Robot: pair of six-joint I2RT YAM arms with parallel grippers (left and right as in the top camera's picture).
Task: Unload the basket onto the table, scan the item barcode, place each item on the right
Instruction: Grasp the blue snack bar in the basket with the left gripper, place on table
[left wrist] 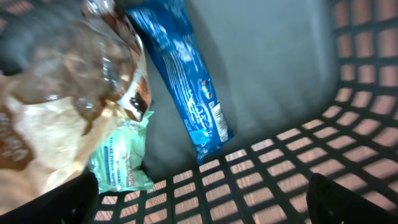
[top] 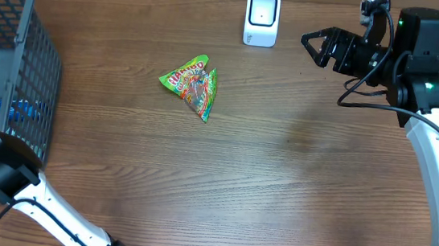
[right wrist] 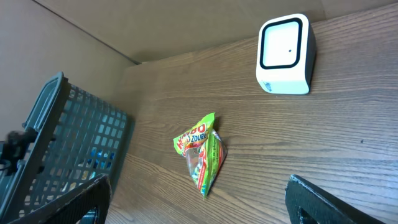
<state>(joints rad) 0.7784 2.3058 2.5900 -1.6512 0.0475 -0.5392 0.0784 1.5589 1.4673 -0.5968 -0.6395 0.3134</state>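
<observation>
- The grey basket (top: pixel 16 55) stands at the table's left edge. The left gripper (left wrist: pixel 199 202) hangs inside it with its fingers wide apart and nothing between them, above a blue packet (left wrist: pixel 186 81), a green-and-white packet (left wrist: pixel 121 165) and a clear bag (left wrist: pixel 62 93).
- The candy bag (top: pixel 192 84) lies flat on the wood between the basket and the scanner, apart from both. I take it for the item to scan. No barcode shows on its upper face.
- It looks light, soft and crinkly, and its glossy film is likely slippery with loose sweets shifting inside. A pinch on 1 flat sealed edge should hold better than a squeeze across the puffed middle.
- The white scanner (top: pixel 262 18) stands upright at the far edge.
- The right gripper (top: pixel 314 46) hovers right of the scanner, with its 2 fingers spread and empty.
</observation>
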